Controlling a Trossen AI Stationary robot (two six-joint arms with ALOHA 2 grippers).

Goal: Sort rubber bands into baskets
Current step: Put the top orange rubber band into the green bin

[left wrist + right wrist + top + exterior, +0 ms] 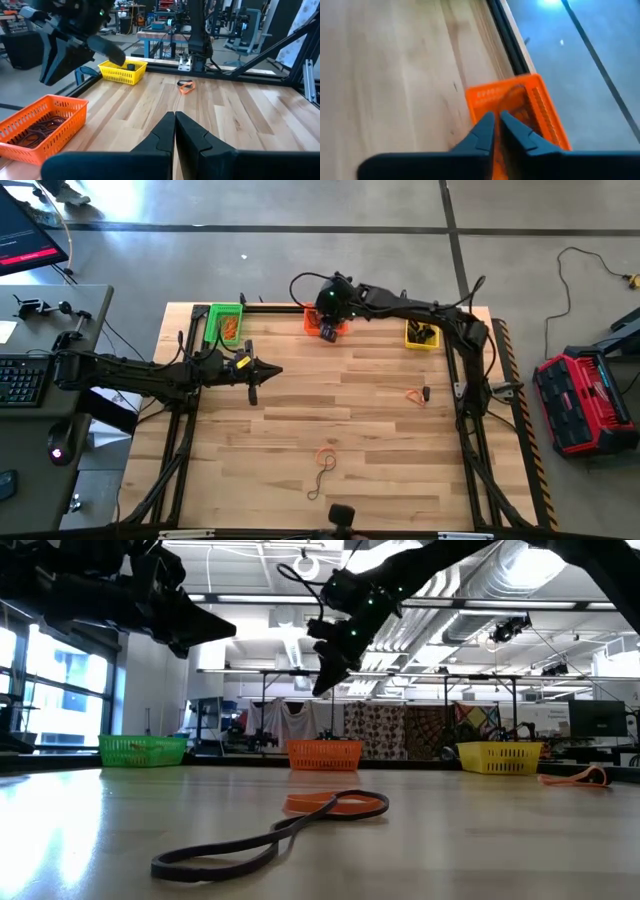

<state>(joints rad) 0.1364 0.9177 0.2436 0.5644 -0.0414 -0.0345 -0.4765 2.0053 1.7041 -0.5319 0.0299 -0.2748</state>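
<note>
Right gripper (494, 131) jaws nearly closed on a thin dark band, above orange plastic mesh basket (540, 107); only left wrist view shows bands inside; left gripper (175, 132) closed, empty.

The right gripper (494, 131) hid part of the orange basket (540, 107), whose contents were dark rubber bands, while the yellow basket (421, 335) held dark things too small to name.

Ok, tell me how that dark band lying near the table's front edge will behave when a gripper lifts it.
The dark rubber band looks thin and lies in a loose twisted loop, so it will probably sag limply. It seems very light. It overlaps the orange band, so lifting it might drag that along.
</note>
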